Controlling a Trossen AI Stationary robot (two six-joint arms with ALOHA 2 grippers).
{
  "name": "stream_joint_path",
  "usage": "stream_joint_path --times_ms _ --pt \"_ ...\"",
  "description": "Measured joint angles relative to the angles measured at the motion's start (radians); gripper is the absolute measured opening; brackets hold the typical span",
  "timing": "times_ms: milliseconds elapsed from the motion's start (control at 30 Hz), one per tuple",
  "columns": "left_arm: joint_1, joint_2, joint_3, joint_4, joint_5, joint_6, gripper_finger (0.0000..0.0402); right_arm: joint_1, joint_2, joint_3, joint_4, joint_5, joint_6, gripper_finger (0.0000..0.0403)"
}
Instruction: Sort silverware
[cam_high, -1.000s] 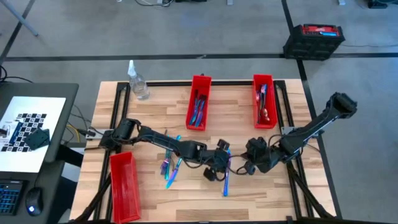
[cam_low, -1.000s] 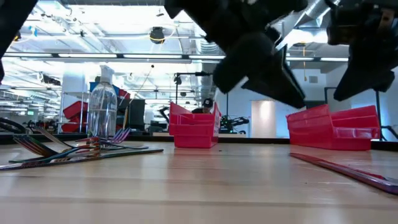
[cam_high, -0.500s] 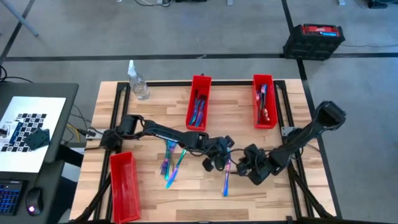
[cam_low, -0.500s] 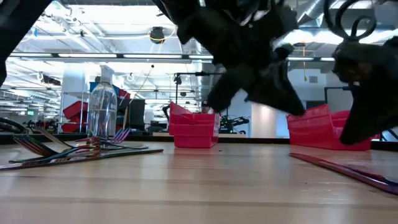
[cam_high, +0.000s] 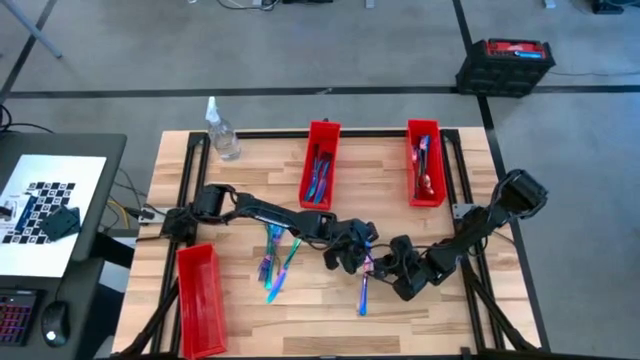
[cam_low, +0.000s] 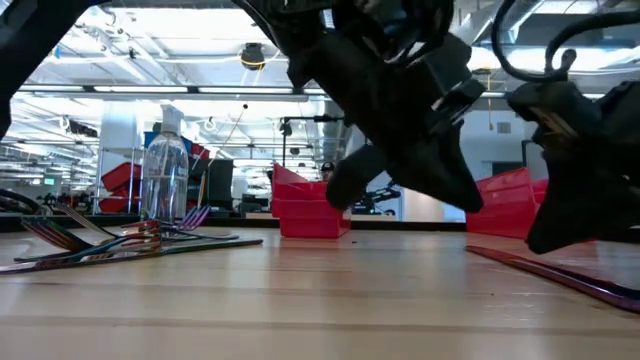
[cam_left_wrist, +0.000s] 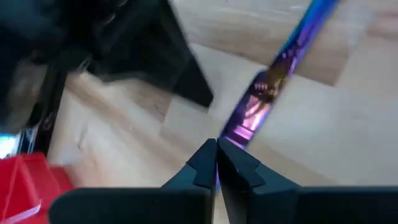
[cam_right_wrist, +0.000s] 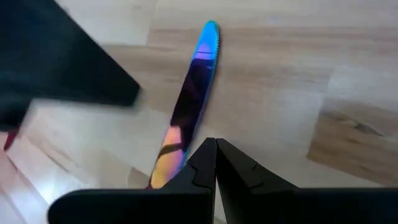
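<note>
On the bench (cam_high: 470, 310), two red bins (cam_high: 319, 163) hold sorted silverware (cam_high: 423, 165), while a knife (cam_high: 364, 288) and several loose pieces (cam_high: 273, 262) remain; left gripper (cam_high: 345, 262) and right gripper (cam_high: 385, 268), jaws together, flank that knife.

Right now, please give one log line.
left claw shut | right claw shut | both at knife | knife on table

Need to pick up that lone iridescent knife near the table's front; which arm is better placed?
Hard to separate: both the left gripper and the right gripper sit shut over the slim iridescent metal knife. Slightly the right, whose wrist view shows the blade directly ahead.
</note>
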Motion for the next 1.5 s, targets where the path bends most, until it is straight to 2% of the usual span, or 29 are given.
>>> stream_joint_path --times_ms 67,267,533,667,1100,1300,1500 --pt "-0.007 0.022 -0.006 -0.028 -0.005 0.017 0.0 -0.011 0.0 0.0 0.006 -0.003 0.001 0.0" --pt "-0.011 0.062 -0.001 0.061 -0.013 0.032 0.0 -0.037 -0.003 0.0 0.02 -0.061 -0.008 0.0011" --pt "-0.007 0.064 -0.002 0.082 -0.02 0.037 0.0 -0.055 -0.008 0.002 0.034 -0.092 -0.039 0.0099" --pt "-0.004 0.065 -0.002 0.083 -0.016 0.04 0.0 -0.057 -0.008 0.003 0.032 -0.095 -0.039 0.0125" --pt "-0.003 0.056 -0.003 0.085 0.002 0.11 0.0 -0.074 -0.002 -0.035 0.113 -0.108 -0.061 0.0127" --pt "-0.002 0.055 0.009 0.038 -0.005 0.162 0.0 -0.074 -0.001 -0.036 0.119 -0.108 -0.06 0.0127" --pt "0.001 0.047 0.009 0.031 -0.005 0.146 0.0 -0.073 0.0 -0.037 0.119 -0.108 -0.061 0.0127"
